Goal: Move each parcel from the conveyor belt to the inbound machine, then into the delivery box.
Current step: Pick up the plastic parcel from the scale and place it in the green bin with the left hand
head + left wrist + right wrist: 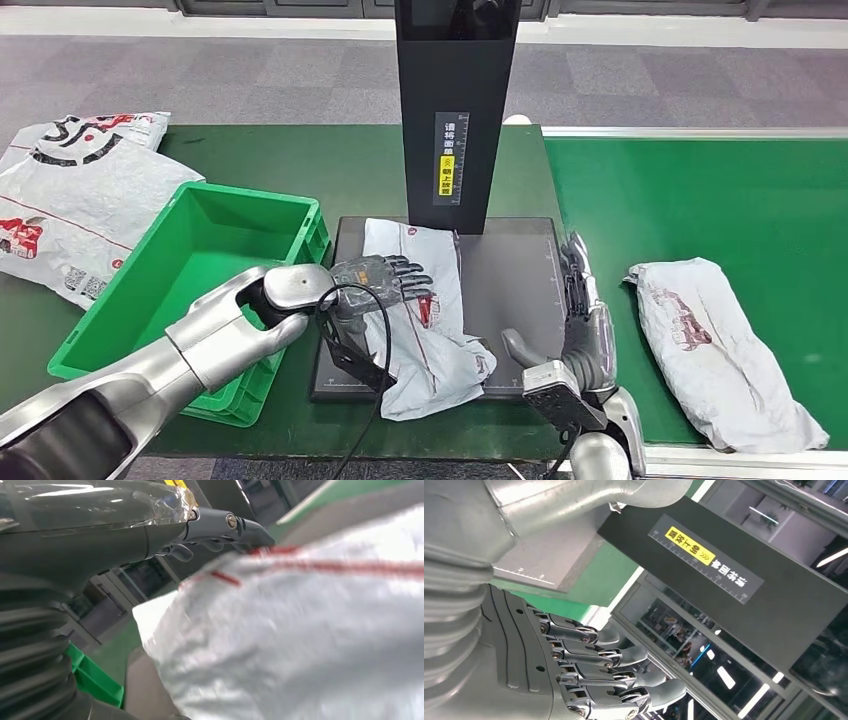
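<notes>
A white parcel (430, 340) with red print lies on the inbound machine's dark plate (510, 280), below the black scanner column (455, 110). My left hand (385, 280) is stretched flat over the parcel's middle, fingers extended and not closed on it. In the left wrist view the fingers (215, 525) sit just above the crinkled parcel (300, 640). My right hand (585, 320) stands at the plate's right edge, fingers apart and holding nothing; its fingers (589, 680) are loosely bent. A second white parcel (715, 345) lies on the green conveyor belt (720, 200) to the right.
A green crate (200, 270) stands left of the plate with nothing visible inside. Several printed mail bags (80, 200) lie on the table at the far left. A black cable hangs from my left wrist (365, 340) across the plate's left edge.
</notes>
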Available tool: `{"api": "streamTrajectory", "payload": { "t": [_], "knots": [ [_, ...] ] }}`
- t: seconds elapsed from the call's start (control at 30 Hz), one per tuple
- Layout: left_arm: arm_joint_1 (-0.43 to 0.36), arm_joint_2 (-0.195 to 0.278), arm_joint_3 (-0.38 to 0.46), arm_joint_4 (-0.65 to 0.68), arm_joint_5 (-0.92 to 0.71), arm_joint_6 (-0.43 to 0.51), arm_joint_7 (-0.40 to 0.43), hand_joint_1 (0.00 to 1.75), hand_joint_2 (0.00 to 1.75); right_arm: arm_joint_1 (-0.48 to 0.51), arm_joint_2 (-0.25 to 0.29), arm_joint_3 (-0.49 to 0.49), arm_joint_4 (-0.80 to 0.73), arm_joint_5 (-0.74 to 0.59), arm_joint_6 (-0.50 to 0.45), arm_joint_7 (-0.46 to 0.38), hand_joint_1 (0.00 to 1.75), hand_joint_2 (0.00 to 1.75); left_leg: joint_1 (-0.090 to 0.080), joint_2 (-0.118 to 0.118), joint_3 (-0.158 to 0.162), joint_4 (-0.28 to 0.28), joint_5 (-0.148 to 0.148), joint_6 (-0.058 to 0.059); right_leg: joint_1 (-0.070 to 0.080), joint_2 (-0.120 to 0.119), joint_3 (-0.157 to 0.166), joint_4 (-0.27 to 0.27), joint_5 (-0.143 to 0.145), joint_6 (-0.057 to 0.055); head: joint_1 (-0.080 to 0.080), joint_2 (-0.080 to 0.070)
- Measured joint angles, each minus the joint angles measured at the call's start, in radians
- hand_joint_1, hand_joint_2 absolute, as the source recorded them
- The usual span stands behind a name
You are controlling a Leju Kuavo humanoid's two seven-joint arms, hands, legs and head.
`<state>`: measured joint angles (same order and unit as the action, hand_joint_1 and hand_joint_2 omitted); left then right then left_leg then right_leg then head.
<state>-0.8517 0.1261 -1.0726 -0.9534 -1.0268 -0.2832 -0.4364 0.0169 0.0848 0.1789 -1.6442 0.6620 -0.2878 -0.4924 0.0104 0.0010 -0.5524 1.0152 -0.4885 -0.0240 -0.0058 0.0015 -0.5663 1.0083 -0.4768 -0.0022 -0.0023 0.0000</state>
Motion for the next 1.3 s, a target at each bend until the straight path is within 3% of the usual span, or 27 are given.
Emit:
{"api": "streamTrajectory", "payload": {
  "t": [0.53,0.93,1.23,1.27,1.3],
  "knots": [
    [-0.025,-0.013,-0.049,0.054,0.013,-0.007,-0.013,0.00,1.75,-0.007,0.006,-0.001,0.000,0.001,0.003,-0.001,0.00,1.75,0.000,0.000,0.000,0.000,0.000,0.000,0.000,0.000,0.000,0.000,0.000,0.000,0.000,0.000],
    [-0.029,-0.040,-0.143,0.097,0.095,-0.013,-0.027,0.00,1.75,-0.053,0.008,-0.001,0.019,-0.017,0.018,-0.008,0.00,1.75,0.000,-0.001,0.000,0.000,0.000,0.000,0.000,-0.001,0.001,0.000,0.000,0.000,0.000,0.000],
    [-0.040,-0.044,-0.190,0.145,0.154,0.034,-0.035,0.00,1.75,-0.068,0.008,0.001,0.043,-0.024,0.015,-0.024,0.00,1.75,0.000,-0.003,0.003,0.000,0.001,0.001,0.000,-0.004,0.005,0.000,0.000,0.000,0.000,0.000],
    [-0.040,-0.046,-0.194,0.149,0.156,0.036,-0.035,0.03,1.75,-0.068,0.008,0.001,0.045,-0.024,0.015,-0.025,0.00,1.75,0.000,-0.004,0.003,0.000,0.001,0.001,-0.001,-0.005,0.006,0.000,0.000,0.000,0.000,0.000],
    [-0.040,-0.049,-0.198,0.152,0.158,0.039,-0.035,0.28,1.75,-0.069,0.008,0.001,0.047,-0.024,0.015,-0.026,0.00,1.75,0.000,-0.005,0.004,0.000,0.001,0.001,-0.001,-0.006,0.007,0.000,0.000,0.000,0.000,0.000]
  ]
}}
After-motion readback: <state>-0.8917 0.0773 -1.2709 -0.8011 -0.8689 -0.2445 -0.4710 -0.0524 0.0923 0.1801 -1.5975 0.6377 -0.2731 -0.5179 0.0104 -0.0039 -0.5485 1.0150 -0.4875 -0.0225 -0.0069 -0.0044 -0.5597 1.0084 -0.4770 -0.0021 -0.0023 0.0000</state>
